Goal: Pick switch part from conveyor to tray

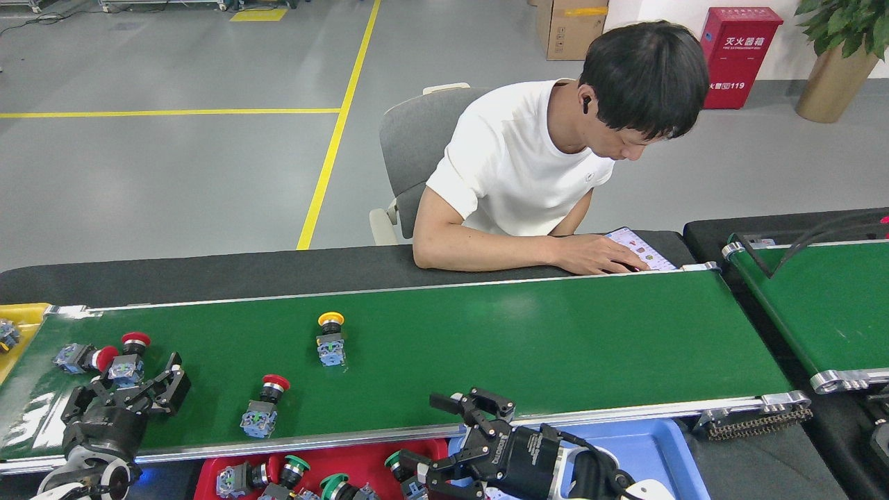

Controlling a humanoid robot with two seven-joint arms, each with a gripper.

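The conveyor (528, 347) carries several switch parts. A yellow-capped one (330, 339) stands mid-belt, and a red-capped one (264, 410) stands nearer the front rail. Two more red-capped parts (127, 361) (80, 356) lie at the left end. My left gripper (128, 390) is open over the belt's front left, its fingers spread just on the near side of those two parts. My right gripper (425, 432) is open and holds nothing, above the seam between the red tray (347, 455) and the blue tray (653, 444). Several green-capped parts (295, 469) lie in the red tray.
A person sits across the belt, hand on a tablet (642, 250) at the far rail. A second green belt (826, 305) lies to the right. A yellow bin (24, 316) with a part sits at the left end. A cardboard box, red cabinet and plant stand behind.
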